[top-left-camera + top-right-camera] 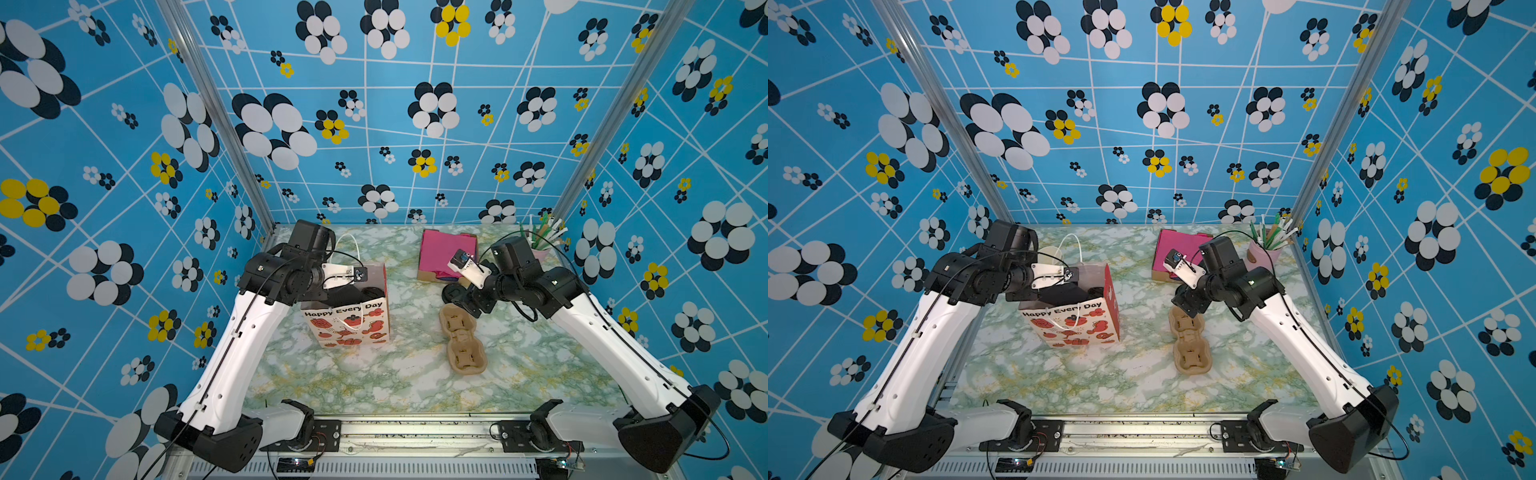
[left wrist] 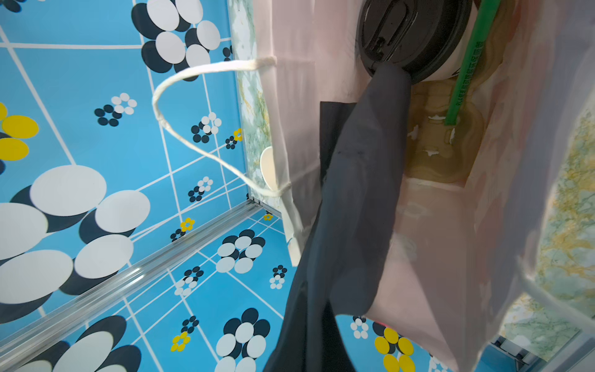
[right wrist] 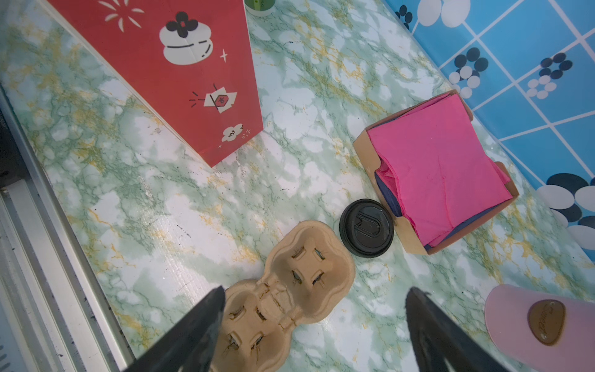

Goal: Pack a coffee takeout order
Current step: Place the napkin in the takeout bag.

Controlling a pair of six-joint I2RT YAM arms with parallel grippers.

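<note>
One printed paper bag (image 1: pixel 347 328) stands open toward the left edge of the table (image 1: pixel 374 382), ready for loading from above. Your right gripper (image 3: pixel 315 291) hovers above the moulded pulp carrier (image 1: pixel 461 340), jaws spread, empty. Your left gripper (image 1: pixel 349 293), jaws pressed together, pinches the limp black napkin (image 2: pixel 360 193) hanging into the bag. Inside sit the white cup (image 2: pixel 449 69) and its glossy round lid (image 2: pixel 415 32).

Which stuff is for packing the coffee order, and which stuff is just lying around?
For the job: paper bag, lidded cup, black napkin.
Just lying about: pink napkins, spare lid, empty cup carrier, pink straw pot.
</note>
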